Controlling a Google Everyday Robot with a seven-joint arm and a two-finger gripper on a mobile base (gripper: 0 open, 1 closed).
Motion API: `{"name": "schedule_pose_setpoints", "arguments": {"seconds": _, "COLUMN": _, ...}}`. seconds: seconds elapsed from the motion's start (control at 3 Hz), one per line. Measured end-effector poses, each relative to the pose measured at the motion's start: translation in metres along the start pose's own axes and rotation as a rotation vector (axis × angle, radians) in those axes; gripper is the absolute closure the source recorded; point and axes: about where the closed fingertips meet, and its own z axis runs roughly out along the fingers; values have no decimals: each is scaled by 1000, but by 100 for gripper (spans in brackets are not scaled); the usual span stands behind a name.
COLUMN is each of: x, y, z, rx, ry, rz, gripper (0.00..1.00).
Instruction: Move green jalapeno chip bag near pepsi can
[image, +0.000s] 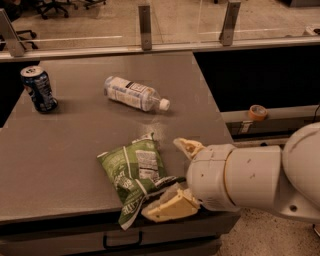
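Camera view, left to right. Pepsi can (39, 90) stands upright at the far left of the grey table (65, 150), near the left edge, silver top up. It is well apart from everything else on the surface.

Clear water bottle (134, 93) lies on its side near the middle-back of the table. White label faces up, white cap points right and a bit toward the camera. It touches neither the can nor the bag.

Green jalapeno chip bag (136, 172) lies flat and crumpled near the front edge, centre-right. Its white label panel faces up. Its lower tail hangs over the table's front lip. It is far from the can, which sits diagonally across toward the back left, and the bottle is nearer to it than the can is.

Gripper (161, 179) is at the bag's right side, claw released, fingers spread wide. One tan finger (187, 147) sits just beside the bag's upper right corner. The other is low at the table's front edge, against the bag's lower right part and tail. Bag's right edge lies between the two; nothing clamped.

White arm (250, 175) fills the lower right, reaching in from off the table's right side.

Orange tape roll (257, 112) sits on a ledge past the table's right edge.

Back: glass barrier with metal posts (145, 25) along the far edge.
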Motion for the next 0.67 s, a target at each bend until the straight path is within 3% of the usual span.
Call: {"name": "schedule_pose_setpoints", "arguments": {"seconds": 0.67, "x": -15, "y": -1, "z": 42, "rx": -18, "ry": -77, "rz": -12, "gripper": 66}}
